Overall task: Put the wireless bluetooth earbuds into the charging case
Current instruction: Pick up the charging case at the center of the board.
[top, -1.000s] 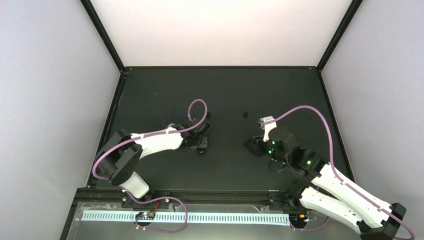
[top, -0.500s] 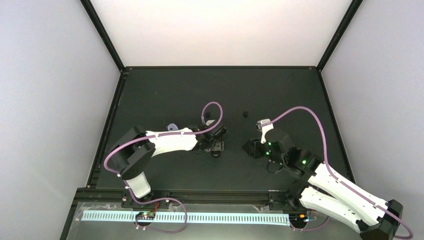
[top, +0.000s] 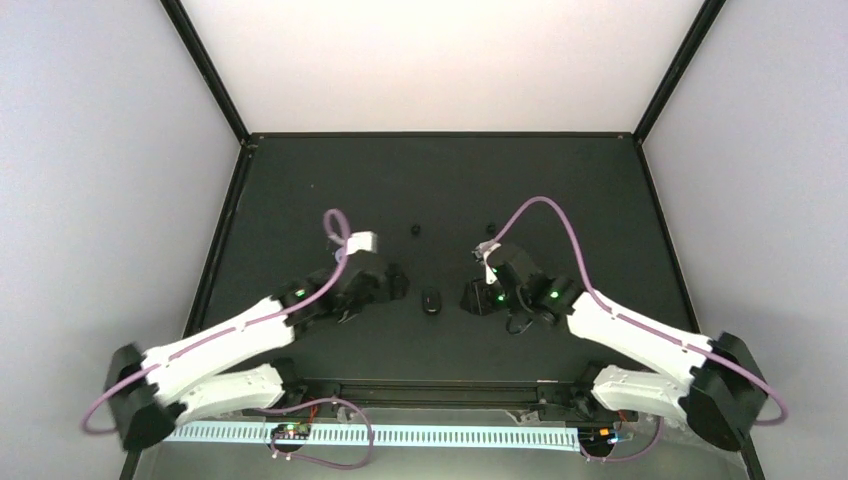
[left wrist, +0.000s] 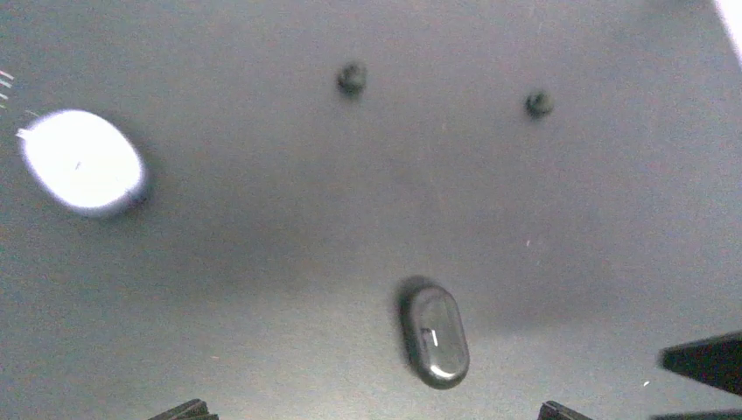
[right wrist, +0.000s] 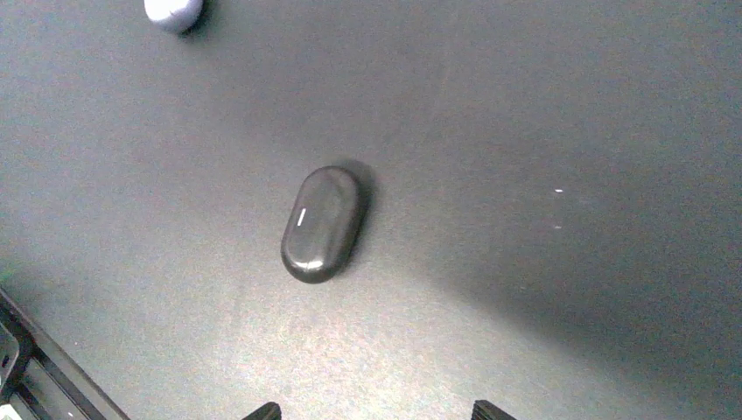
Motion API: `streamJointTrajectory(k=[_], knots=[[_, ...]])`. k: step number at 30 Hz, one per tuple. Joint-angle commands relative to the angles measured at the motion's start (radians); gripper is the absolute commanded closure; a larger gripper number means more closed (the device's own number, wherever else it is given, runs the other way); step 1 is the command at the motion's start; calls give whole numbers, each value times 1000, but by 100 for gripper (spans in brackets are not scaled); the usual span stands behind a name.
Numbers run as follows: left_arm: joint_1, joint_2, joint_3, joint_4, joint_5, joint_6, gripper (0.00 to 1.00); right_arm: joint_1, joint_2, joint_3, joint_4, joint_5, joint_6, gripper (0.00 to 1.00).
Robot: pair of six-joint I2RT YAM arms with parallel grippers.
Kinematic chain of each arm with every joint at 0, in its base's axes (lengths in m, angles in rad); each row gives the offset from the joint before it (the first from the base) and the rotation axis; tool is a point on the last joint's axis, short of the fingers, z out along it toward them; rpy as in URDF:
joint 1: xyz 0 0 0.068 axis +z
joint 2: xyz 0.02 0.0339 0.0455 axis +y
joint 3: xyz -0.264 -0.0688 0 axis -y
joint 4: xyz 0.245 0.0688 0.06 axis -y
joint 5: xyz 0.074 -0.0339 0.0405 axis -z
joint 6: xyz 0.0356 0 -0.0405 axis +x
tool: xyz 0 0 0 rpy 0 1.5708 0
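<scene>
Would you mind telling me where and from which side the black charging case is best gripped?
Grip the black charging case across its narrow middle, coming straight down from above. It lies flat and closed on the table, an elongated pebble: the long sides run nearly parallel, while the rounded ends would likely slip. Nothing lies against either long side.

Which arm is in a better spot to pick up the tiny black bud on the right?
Probably the right. The right gripper, open, is close to that bud, on the same side of the black case. The left gripper sits beyond the case.
</scene>
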Motion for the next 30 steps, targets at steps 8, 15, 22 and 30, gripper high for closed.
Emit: streamJointTrajectory(k=[8,15,22,30], knots=[[12,-624,-188,-182,-281,83,1,105,436,259,120,6,11,45],[13,-706,-208,-241,-264,85,1,136,615,369,36,128,56,43],[13,-738,-230,-202,-263,106,1,150,696,400,9,136,59,43],[13,-725,-243,-188,-250,109,1,159,763,444,-24,164,39,46]])
